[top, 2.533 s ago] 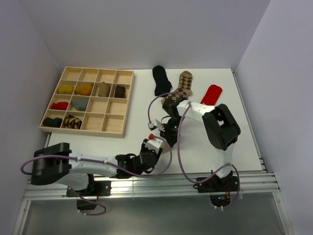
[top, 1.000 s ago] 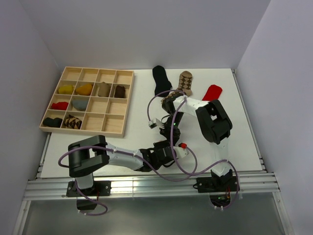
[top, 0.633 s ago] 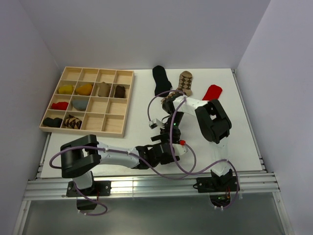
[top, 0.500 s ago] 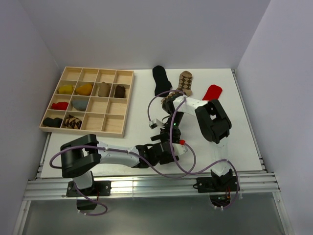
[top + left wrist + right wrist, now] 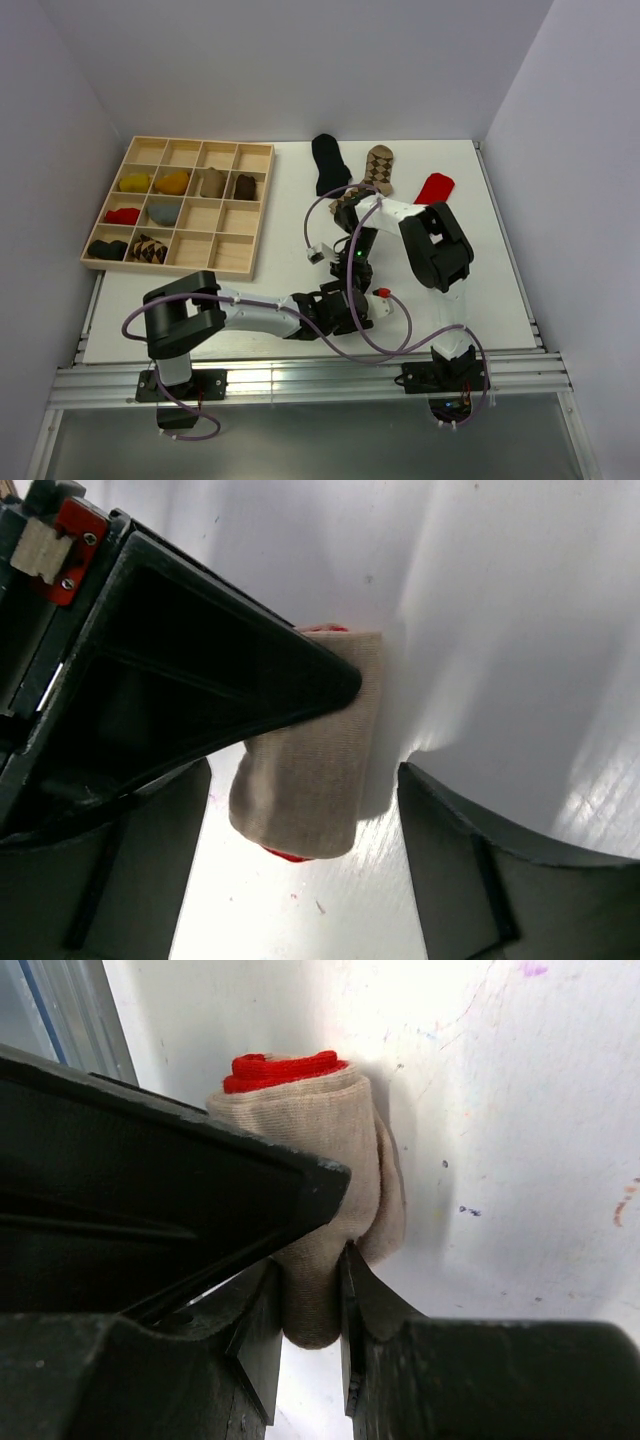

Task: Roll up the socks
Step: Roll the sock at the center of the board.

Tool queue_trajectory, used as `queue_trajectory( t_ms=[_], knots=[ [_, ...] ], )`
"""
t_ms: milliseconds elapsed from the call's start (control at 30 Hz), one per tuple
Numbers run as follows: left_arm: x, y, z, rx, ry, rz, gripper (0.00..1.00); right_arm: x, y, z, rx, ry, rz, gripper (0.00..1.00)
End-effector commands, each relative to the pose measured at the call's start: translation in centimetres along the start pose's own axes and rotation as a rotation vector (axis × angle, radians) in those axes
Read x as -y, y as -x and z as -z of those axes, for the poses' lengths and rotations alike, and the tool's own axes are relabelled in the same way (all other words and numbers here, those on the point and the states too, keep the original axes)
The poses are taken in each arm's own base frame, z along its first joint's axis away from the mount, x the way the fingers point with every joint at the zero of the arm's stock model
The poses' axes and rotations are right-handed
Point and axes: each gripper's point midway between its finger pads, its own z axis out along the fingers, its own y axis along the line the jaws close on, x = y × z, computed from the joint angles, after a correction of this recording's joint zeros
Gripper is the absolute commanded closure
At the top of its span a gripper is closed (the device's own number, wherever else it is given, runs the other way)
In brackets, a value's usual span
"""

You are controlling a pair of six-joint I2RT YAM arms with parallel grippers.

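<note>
REMOTE RIG, SOCK-ROLLING RUN: My right hand (image 5: pixel 308 1278) is clamped on a rolled tan sock (image 5: pixel 318 1130) near the front of the white surface (image 5: pixel 480 280). Its two fingers pinch the lower end of the roll, whose red core shows at the top in the right wrist view. My left hand (image 5: pixel 305 772) stands apart around the same roll. In the left wrist view one finger (image 5: pixel 140 860) sits just beside the bundle's left flank, and the other (image 5: pixel 480 860) is clear of it on the right, with bare surface between. A black part of the right arm lies across the roll's upper left. From above, both arms meet at this spot and hide the roll. Further back lie three flat socks: a black sock (image 5: pixel 330 163), a brown argyle sock (image 5: pixel 378 168) just beside it, and a red sock (image 5: pixel 432 189) to the right. At the back left sits the pale wooden tray (image 5: pixel 166 264), with rolled socks in several of its compartments.
</note>
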Motion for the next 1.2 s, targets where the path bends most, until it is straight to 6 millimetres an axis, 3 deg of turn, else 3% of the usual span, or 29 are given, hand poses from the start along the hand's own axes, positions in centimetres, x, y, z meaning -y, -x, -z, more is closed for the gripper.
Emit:
queue_trajectory(
  t_ms=[0,267,367,400,533,567,600,767,933,1033,1167],
  knots=[
    [0.6,1.2,-1.4,0.032,-0.041,0.0,0.24,2.2,-1.6,-1.6,-0.098,-0.038,0.028,0.8],
    [1.7,-0.7,-2.6,-0.021,-0.093,-0.002,0.35,2.2,-1.6,-1.6,-0.103,-0.031,0.029,0.8],
    [2.6,-1.3,-3.0,-0.046,-0.128,0.001,0.57,2.2,-1.7,-1.7,-0.107,-0.024,0.021,0.81],
    [2.8,-1.3,-3.1,-0.05,-0.136,0.001,0.75,2.2,-1.7,-1.6,-0.106,-0.025,0.024,0.8],
    [3.3,-1.5,-3.2,-0.057,-0.158,0.007,0.79,2.2,-1.7,-1.6,-0.106,-0.025,0.022,0.79],
    [3.5,-2.3,-3.1,-0.087,-0.165,-0.001,0.86,2.2,-1.7,-1.6,-0.104,-0.026,0.021,0.78],
    [3.6,-2.4,-3.1,-0.092,-0.169,0.005,0.99,2.2,-1.6,-1.6,-0.1,-0.033,0.022,0.78],
    [4.0,-3.1,-2.6,-0.115,-0.19,0.023,1.0,2.2,-0.8,-1.2,-0.038,-0.05,0.01,0.68],
    [4.5,-4.2,-2.1,-0.145,-0.206,0.052,1.0,1.4,1.7,3.0,0.148,-0.088,-0.01,0.47],
    [4.6,-4.4,-1.9,-0.156,-0.21,0.077,1.0,0.3,2.0,6.6,0.262,-0.066,-0.026,0.44],
    [4.2,-3.8,-1.5,-0.135,-0.209,0.155,1.0,0.6,1.3,10.7,0.389,-0.123,-0.107,0.42]
  ],
)
